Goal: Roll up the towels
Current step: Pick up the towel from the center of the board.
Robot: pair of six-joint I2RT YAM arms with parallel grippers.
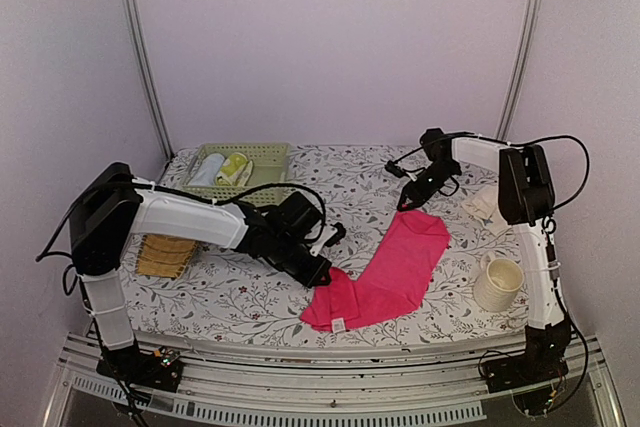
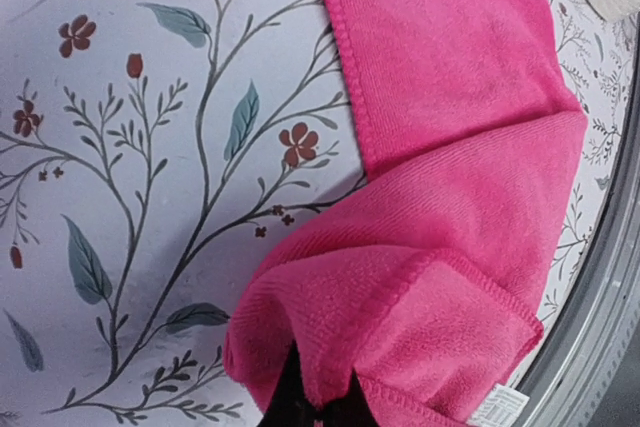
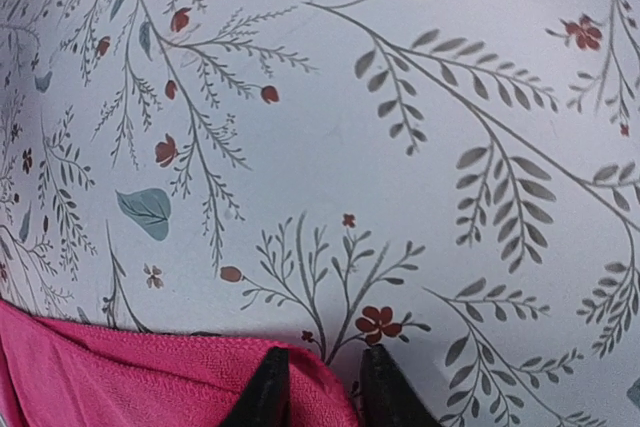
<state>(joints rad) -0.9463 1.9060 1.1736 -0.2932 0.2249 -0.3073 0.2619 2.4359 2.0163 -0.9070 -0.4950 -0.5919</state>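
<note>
Floral-printed worktop [image 1: 250, 292], pale green slotted basket [image 1: 270, 150] at back left holding a whitish rolled bundle [image 1: 207, 169] beside a yellow-green one [image 1: 235, 169], woven tan mat [image 1: 165, 255] at left edge, cream mug [image 1: 497, 284] upright front right.

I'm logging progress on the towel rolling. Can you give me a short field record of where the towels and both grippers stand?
pink towel: spread diagonally on the tablecloth, near corner folded over, not rolled
cream towel: lying near the right edge, untouched
left gripper: shut on the pink towel's near folded corner
right gripper: open, tips astride the pink towel's far corner
mug: upright, right of the pink towel
</note>
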